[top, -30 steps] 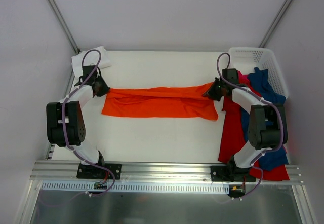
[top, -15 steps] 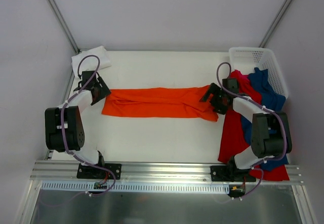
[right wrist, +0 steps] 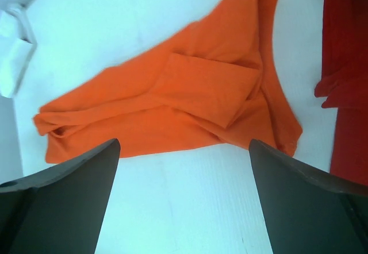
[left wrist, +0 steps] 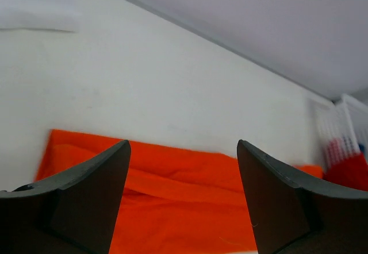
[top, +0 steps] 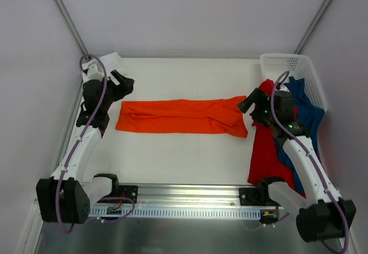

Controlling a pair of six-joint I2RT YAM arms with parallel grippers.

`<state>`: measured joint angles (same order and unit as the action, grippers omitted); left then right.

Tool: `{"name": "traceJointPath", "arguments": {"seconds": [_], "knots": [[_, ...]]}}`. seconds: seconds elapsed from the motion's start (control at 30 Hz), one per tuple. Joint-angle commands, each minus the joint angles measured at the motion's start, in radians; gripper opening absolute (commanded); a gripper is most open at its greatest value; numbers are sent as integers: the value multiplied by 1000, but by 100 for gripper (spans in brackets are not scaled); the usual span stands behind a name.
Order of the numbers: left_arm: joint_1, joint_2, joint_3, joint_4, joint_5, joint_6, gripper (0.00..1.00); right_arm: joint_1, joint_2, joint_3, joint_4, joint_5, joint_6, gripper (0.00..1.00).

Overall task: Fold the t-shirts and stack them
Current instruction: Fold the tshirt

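Note:
The orange t-shirt (top: 181,116) lies flat across the middle of the table, folded into a long strip; it also shows in the left wrist view (left wrist: 172,208) and the right wrist view (right wrist: 190,93). My left gripper (top: 123,84) (left wrist: 183,145) hangs open above the table just beyond the strip's left end, holding nothing. My right gripper (top: 248,104) (right wrist: 184,142) hovers wide open over the strip's right end, empty too. A white t-shirt (top: 103,64) sits folded at the back left corner. A red t-shirt (top: 264,150) and a dark blue t-shirt (top: 305,113) spill from the basket at the right.
The white perforated basket (top: 287,64) stands at the back right corner. Red and blue cloth drape from it down to the rail (top: 184,193) at the near edge. Grey walls close in the back and both sides.
Both grippers have opened and let go of the orange t-shirt's ends. Both arms have lifted away, and the shirt now lies flat on the table.

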<state>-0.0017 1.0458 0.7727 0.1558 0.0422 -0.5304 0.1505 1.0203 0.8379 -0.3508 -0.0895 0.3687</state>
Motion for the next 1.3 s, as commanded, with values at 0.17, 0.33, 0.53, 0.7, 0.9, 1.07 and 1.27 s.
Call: {"name": "traceJointPath", "arguments": {"seconds": [0.17,0.33,0.53,0.7,0.9,1.07,1.27], "knots": [[-312,616,510,-42,426,150,69,27,-406,-80,-193,23,32,100],[-478,906,759,-94,553,165,61,29,-580,-106,-321,50,21,100],[-570,1195,1030,-116,738,98,41,27,-699,-155,-422,57,22,99],[-621,1298,1139,-116,806,75,38,27,-759,-187,-478,80,18,99],[-672,1356,1191,-114,849,69,31,27,-779,-220,-491,83,22,99],[-699,1398,1165,-124,815,69,17,29,-793,-227,-502,83,22,99],[-748,1427,1120,-185,704,95,3,29,-799,-230,-499,82,33,99]]}}
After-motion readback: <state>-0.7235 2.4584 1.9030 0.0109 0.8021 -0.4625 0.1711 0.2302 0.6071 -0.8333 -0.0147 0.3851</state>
